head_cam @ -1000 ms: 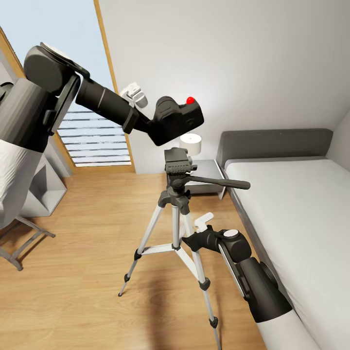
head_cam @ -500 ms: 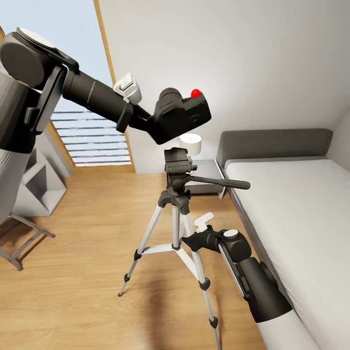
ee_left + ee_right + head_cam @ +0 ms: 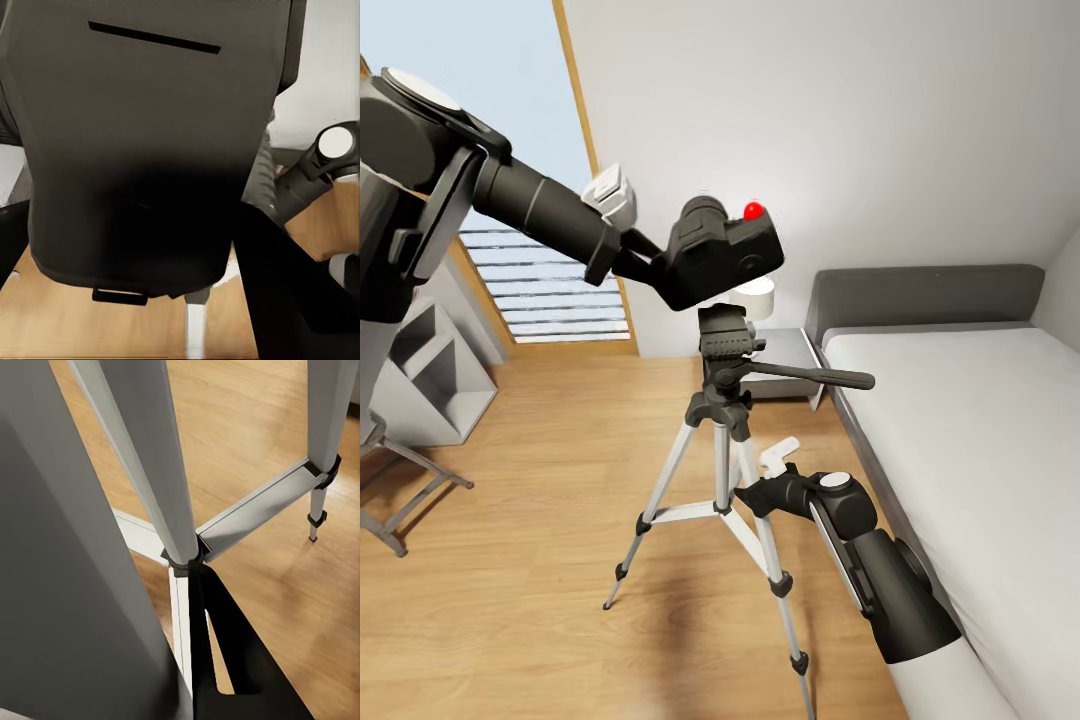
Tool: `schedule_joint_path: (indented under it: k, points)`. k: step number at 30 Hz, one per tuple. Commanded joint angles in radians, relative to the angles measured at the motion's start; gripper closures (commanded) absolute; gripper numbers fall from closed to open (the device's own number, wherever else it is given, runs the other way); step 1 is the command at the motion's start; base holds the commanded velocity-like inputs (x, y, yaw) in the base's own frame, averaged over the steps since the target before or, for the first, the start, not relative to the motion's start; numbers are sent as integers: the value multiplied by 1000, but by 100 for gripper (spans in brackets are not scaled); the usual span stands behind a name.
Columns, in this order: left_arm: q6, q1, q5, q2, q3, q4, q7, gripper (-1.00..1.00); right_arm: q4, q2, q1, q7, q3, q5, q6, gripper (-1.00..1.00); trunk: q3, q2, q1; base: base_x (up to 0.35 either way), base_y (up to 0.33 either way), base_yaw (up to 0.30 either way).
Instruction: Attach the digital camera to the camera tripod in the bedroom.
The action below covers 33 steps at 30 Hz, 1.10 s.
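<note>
Presently the left gripper (image 3: 650, 262) has its fingers clamped on the digital camera (image 3: 720, 255), held tilted just above the black head of the camera tripod (image 3: 724, 345), not seated on it. The tripod stands on the wood floor (image 3: 540, 480) beside the bed (image 3: 980, 430). The right gripper (image 3: 760, 490) sits against a tripod leg; its finger state cannot be told.

No readable text, label, brand, number or sign appears on anything in view.
</note>
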Motion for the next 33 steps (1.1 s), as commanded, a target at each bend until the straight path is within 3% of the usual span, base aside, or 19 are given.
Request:
schedule_joint_path:
  k: [1,5,12,28,31,33]
  points:
    - [10,-2,16,15,-18,-11,-2,100,-1,1,-1,9,0,17,2,100,-2,-2,1,0,0,0]
    - [10,-2,44,36,-37,-24,-2,100,0,1,-1,9,0,16,2,100,-2,-2,1,0,0,0]
    - [10,-2,74,45,-60,-30,-2,100,1,1,-1,9,0,16,1,100,-2,-2,1,0,0,0]
    - [10,-2,76,46,-83,-21,7,100,1,1,-1,10,0,16,2,100,-2,-2,1,0,0,0]
    - [10,-2,73,42,-83,-20,23,100,1,1,-1,11,0,16,2,100,-2,-2,1,0,0,0]
    - [10,-2,73,40,-83,-18,81,100,1,1,-1,11,0,16,2,100,-2,-2,1,0,0,0]
